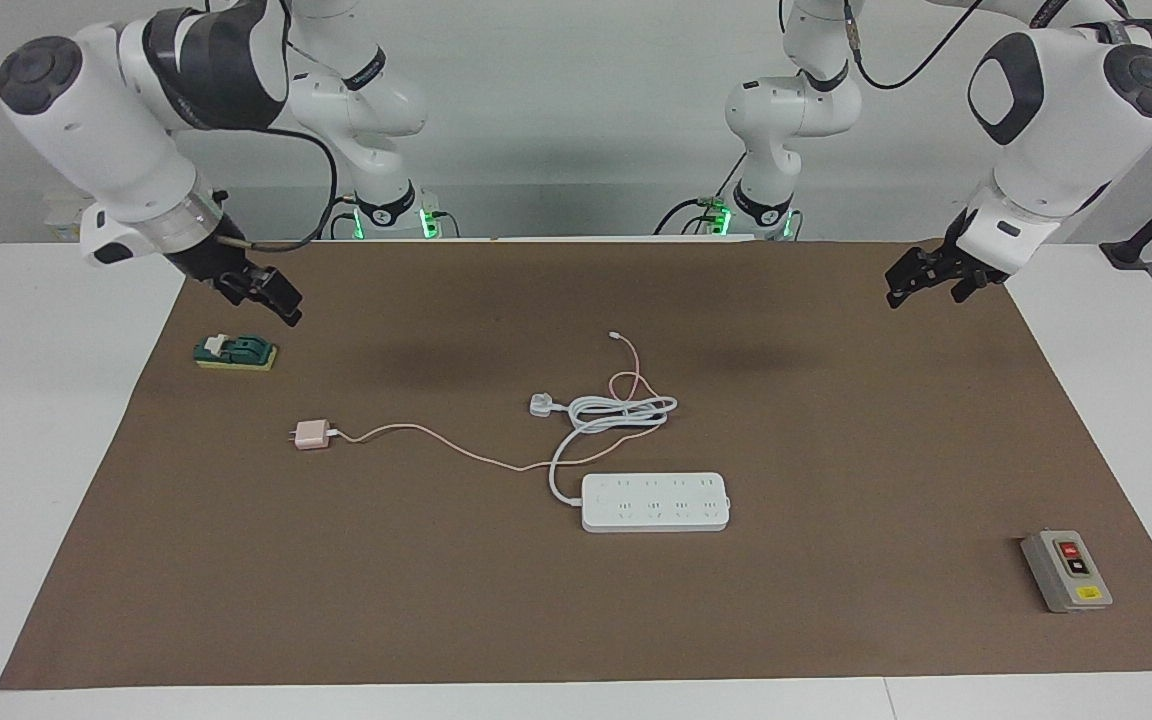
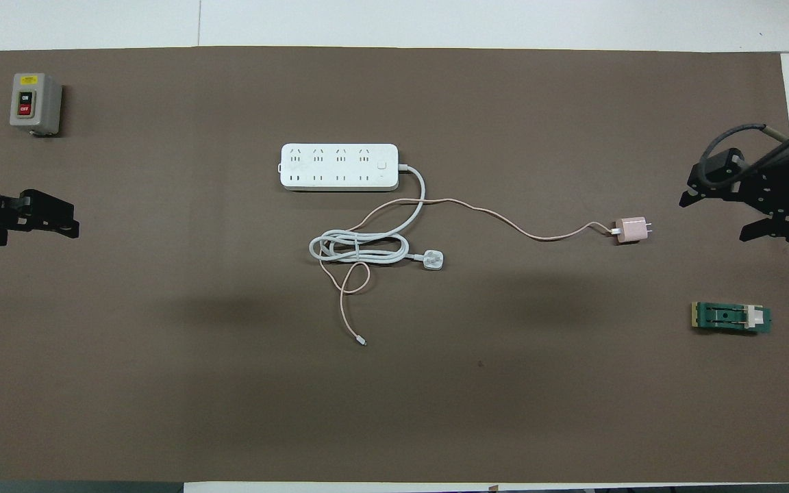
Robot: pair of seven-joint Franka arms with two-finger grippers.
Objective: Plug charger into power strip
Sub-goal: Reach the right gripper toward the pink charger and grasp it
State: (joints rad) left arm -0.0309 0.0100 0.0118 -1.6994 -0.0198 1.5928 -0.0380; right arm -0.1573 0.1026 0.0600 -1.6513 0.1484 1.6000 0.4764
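The right gripper hangs in the air over the brown mat at the right arm's end of the table; its fingers are parted and hold nothing. Well below its fingertips and off to the robots' side, resting on the mat and clear of them, lies a small green clip-like block on a yellow base.

Toward the middle of the table from those fingers, and farther from the robots, the charger lies flat on the mat, untouched, its two prongs pointing toward the right arm's end. Its thin pink cable trails away toward the table's middle, passes under the power strip's cord and loops up to a small connector tip nearer the robots.

The power strip lies flat in the middle of the mat, sockets up, all of them bare. Its thick white cord coils just beside it on the robots' side and ends in a white three-pin plug.

A grey switch box with red and black buttons sits near the mat's corner at the left arm's end, well apart from everything else.

The left gripper hangs over the mat's edge at that end, holding nothing; its fingers are parted. It is well apart from both the charger and the strip.
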